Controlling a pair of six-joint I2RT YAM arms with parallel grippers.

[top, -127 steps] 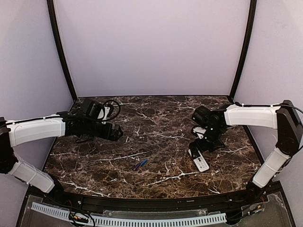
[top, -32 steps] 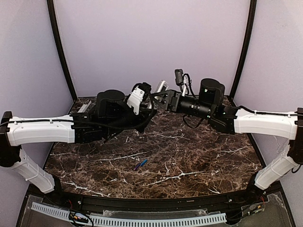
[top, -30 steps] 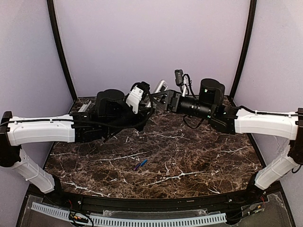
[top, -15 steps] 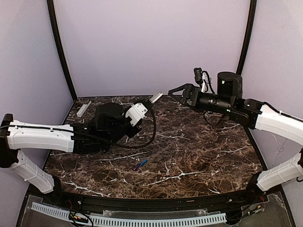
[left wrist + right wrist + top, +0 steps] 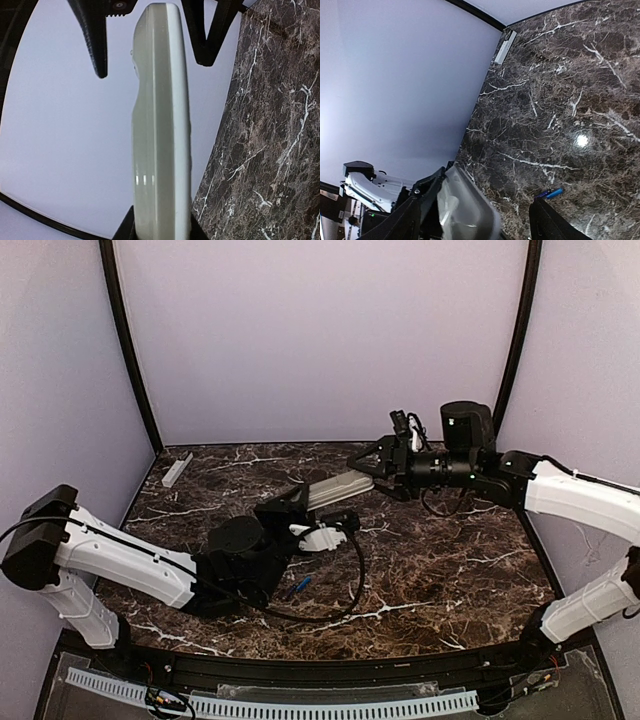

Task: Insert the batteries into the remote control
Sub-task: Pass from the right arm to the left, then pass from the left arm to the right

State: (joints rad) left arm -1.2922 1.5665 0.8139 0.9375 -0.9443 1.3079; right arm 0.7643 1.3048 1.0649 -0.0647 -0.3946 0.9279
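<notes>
My right gripper has just let go, jaws apart astride the far end of the small white oblong remote control, now clamped in my left gripper alone and lowered near the slim blue batteries, which my right can fetch.

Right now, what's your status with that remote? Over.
Left gripper shut on remote control, held above table. Right gripper open, straddling its far end. Batteries lying on table. No obstruction seen.
</notes>
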